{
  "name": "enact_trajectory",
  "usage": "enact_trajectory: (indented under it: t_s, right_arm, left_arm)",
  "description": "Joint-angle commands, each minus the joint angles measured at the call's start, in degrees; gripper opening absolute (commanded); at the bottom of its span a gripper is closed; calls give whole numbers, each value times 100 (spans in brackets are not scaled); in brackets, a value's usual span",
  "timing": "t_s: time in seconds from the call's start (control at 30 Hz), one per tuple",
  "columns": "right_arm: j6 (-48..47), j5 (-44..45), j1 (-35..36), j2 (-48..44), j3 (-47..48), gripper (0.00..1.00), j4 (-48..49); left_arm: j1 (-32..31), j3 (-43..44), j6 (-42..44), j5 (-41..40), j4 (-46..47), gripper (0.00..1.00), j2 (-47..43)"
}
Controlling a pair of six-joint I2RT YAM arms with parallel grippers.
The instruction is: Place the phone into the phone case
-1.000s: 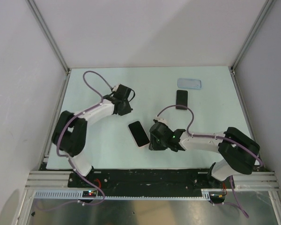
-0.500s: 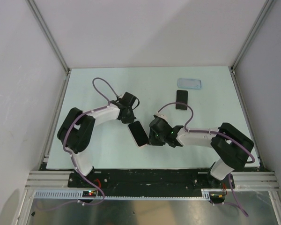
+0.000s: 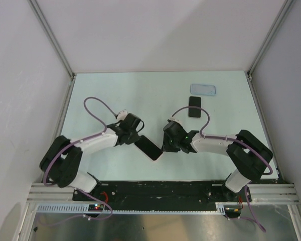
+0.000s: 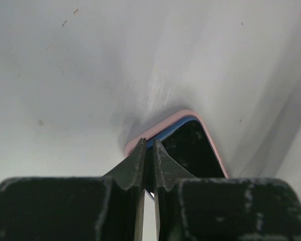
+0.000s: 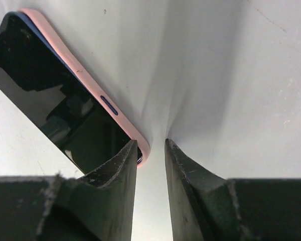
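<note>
Both arms are busy with the pink-rimmed slab [image 3: 149,148], which lies toward the near edge of the table [image 3: 105,95], about midway along it. Another phone [image 3: 194,106] lies flat and untouched toward the far right corner. Another phone case [image 3: 203,90] is just beyond it by the far edge, and both are well apart from either arm.

The left fingers [image 4: 136,163] are almost pressed together, with only a thin slit between them, and their tips sit at one end of the slab. The right fingers [image 5: 118,165] are partly spread with bare table showing in the gap. One tip touches the slab's pink corner and nothing is pinched.

To my eye the step is fitting this slab, the phone, into its pink case. To do it well I would keep it flat on the table and push evenly from both ends so it doesn't spin. I would also steer it away from the far right corner, where a bump could knock the other phone or case askew. Both arms are already at the phone.

From above, the wrists cover both sets of fingertips and part of the slab's far end. Up close, I cannot tell whether the left slit is nipping the slab's edge or just resting on it. Both wrist views show the phone and its pink case. From above I cannot tell which way up the other case lies.
</note>
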Motion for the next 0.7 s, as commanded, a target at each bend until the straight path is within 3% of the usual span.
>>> enact_trajectory:
  t_s: [0.0,0.2,0.3,0.67]
  right_arm:
    - [-369,677,-38,-93,107,33,-370]
    - [-1225,729,90,-861,131,36,-381]
    - [-1755,627,322,-911,396,42,-261]
    - [-2744,798,1139,857,2420,43,-755]
  left_arm:
    - [-326,-445,-417,307,-263,12,-544]
    - [-114,-664,-111,181,-341,19,-1275]
    - [122,-738,-4,221,-379,22,-1584]
    - [1463,-839,429,859,-490,34,-2245]
